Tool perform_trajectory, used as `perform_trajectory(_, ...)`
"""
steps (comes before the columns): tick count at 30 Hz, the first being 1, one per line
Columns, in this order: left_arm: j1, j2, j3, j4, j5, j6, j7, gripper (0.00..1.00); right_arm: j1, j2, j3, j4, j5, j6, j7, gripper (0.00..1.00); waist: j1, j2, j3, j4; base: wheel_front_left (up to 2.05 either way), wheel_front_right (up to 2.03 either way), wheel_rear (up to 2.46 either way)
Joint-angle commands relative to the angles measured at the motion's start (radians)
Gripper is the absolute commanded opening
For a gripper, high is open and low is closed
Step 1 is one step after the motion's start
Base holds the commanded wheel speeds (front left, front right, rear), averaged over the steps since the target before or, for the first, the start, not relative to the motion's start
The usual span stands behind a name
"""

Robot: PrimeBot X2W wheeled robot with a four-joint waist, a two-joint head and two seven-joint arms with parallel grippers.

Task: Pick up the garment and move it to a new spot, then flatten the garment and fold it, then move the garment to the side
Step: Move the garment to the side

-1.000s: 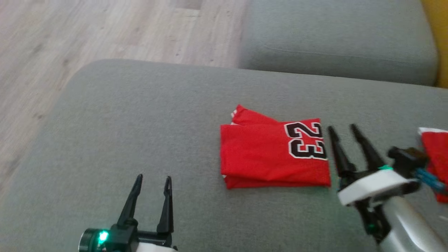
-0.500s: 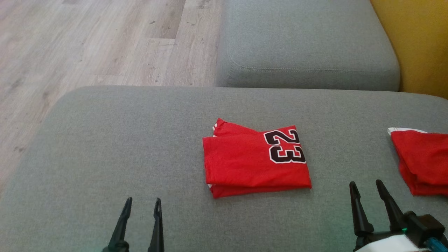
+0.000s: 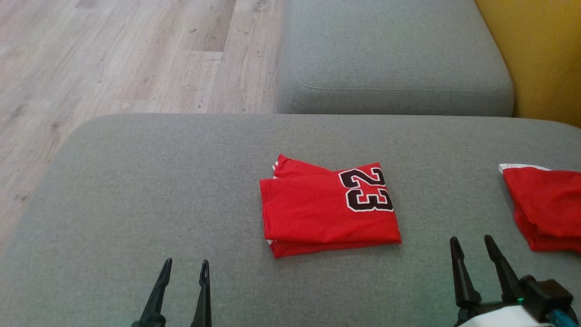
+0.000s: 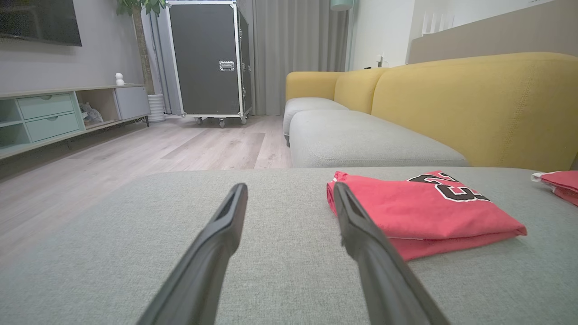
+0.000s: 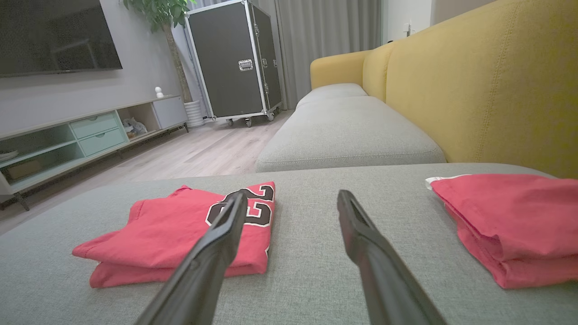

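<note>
The garment [image 3: 327,213] is a red jersey with a black "23", folded into a flat rectangle in the middle of the grey sofa cushion [image 3: 136,190]. It also appears in the left wrist view [image 4: 415,207] and the right wrist view [image 5: 171,230]. My left gripper [image 3: 187,262] hovers open near the cushion's front edge, to the left of the garment and short of it. On the other side, my right gripper [image 3: 471,239] stands open and empty, just off the garment's near right corner. Neither gripper touches the cloth.
A second folded red garment [image 3: 544,209] lies at the cushion's right edge. Behind it all sits another grey cushion [image 3: 390,54] and the yellow backrest [image 3: 540,54]. Wooden floor [image 3: 113,54] lies beyond the cushion's left and far edges.
The right gripper has drawn back toward the near edge; it has left the garment's right edge. The head camera has shifted. The garment lies as before.
</note>
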Motion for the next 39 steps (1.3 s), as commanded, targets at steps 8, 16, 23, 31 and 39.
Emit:
perform_trajectory(8, -0.024, -0.02, 0.05, -0.026, 0.018, -0.011, -0.009, 1.0, -0.029, -0.007, 0.021, -0.021, -0.012, -0.001, -0.011, 1.0, 0.0, -0.0001, -0.007, -0.002, 0.0, 0.0, 0.0)
perform_trajectory(16, -0.026, -0.025, 0.046, -0.03, 0.024, -0.018, -0.009, 1.0, -0.036, -0.003, 0.024, 0.004, 0.036, -0.001, -0.011, 1.0, 0.0, -0.0001, 0.017, 0.011, 0.0, 0.0, 0.0)
perform_trajectory(23, -0.045, -0.027, 0.01, -0.104, 0.069, -0.014, -0.009, 1.0, -0.126, -0.051, 0.077, 0.118, 0.106, -0.001, -0.011, 1.0, 0.0, -0.0001, 0.065, 0.035, 0.0, 0.0, 0.0)
perform_trajectory(31, -0.074, -0.029, -0.029, -0.122, 0.065, 0.016, -0.009, 1.0, -0.313, -0.166, 0.191, 0.228, 0.324, -0.001, 0.128, 1.0, 0.0, -0.0001, 0.147, 0.067, 0.0, 0.0, 0.0)
perform_trajectory(39, -0.146, -0.03, -0.078, -0.109, 0.042, 0.049, -0.009, 1.0, -0.516, -0.263, 0.304, 0.333, 0.624, -0.001, 0.434, 1.0, 0.0, -0.0001, 0.239, 0.11, 0.0, 0.0, 0.0)
